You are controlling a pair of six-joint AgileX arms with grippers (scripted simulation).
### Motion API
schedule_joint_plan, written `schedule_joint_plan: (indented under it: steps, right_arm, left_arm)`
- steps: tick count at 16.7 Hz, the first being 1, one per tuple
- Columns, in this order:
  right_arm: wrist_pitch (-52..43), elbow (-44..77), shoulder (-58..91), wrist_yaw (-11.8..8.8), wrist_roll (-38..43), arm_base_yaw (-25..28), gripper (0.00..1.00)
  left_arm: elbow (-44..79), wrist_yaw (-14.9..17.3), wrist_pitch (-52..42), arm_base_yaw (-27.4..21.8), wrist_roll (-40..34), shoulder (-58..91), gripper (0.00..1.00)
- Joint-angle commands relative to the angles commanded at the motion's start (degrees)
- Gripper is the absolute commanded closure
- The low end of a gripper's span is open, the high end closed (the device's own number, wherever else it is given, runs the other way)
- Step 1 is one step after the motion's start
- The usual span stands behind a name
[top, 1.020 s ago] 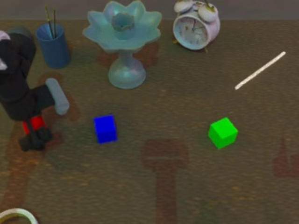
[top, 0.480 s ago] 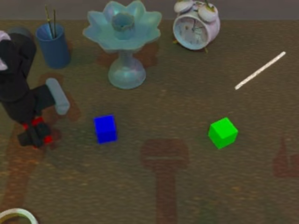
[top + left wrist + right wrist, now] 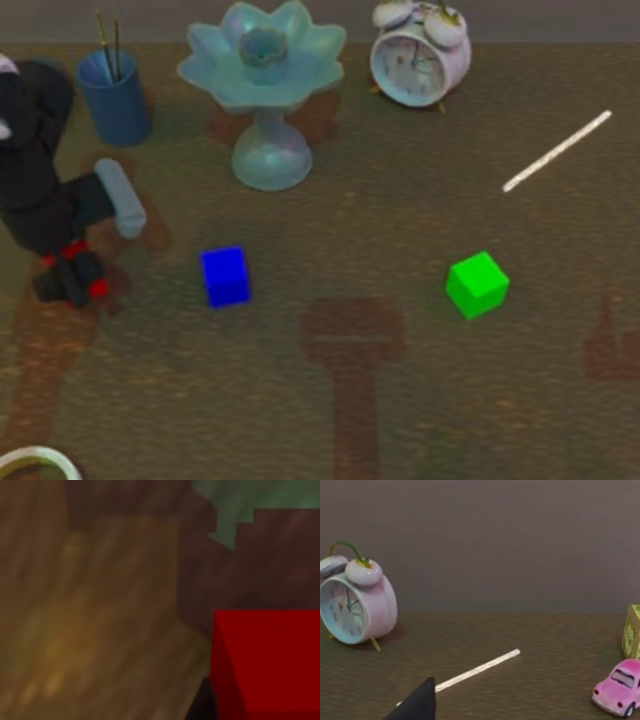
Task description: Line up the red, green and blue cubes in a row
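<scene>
Left hand (image 3: pixel 70 278): low over far left of tabletop (image 3: pixel 400 420), fingers clamped on red cube (image 3: pixel 98 289), only slivers of red showing either side of the black fingers from above
Red cube, left wrist view (image 3: pixel 265 665): fills the near corner, pressed against a dark finger edge, shadowed brown tabletop around it
Blue cup (image 3: pixel 113 95): back left, upright, two thin sticks standing in it
White ring (image 3: pixel 35 463): front left corner, partly cut off by frame edge
Blue cube (image 3: pixel 225 276): left of centre, flat on tabletop, right of the left hand and apart from it
Lotus stand (image 3: pixel 265 90): back, left of centre, pale blue, upright on its foot, behind blue cube
Alarm clock (image 3: pixel 420 55): back, right of centre, pale pink, upright
Green cube (image 3: pixel 477 284): right of centre, turned slightly askew, well apart from blue cube, roughly level with it
White rod (image 3: pixel 557 151): back right, lying diagonally
Right hand: out of top view; cannot tell whether fingers apart or together
Right wrist view: pink toy car (image 3: pixel 619 687) and a green block (image 3: pixel 633 632) near each other on tabletop
</scene>
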Motion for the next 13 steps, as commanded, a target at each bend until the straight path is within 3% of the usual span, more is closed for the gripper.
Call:
schedule_joint_plan:
  steps: [6,13]
  right_arm:
    - [0.00,0.00,0.00,0.00,0.00,0.00,0.00]
    - [0.00,0.00,0.00,0.00,0.00,0.00,0.00]
  left_arm:
    - [6.35,-0.05,-11.67,0.70,-0.08,-4.92,1.00]
    - [5.96,-0.10,-12.04,-1.71,-0.45,-5.66,1.00]
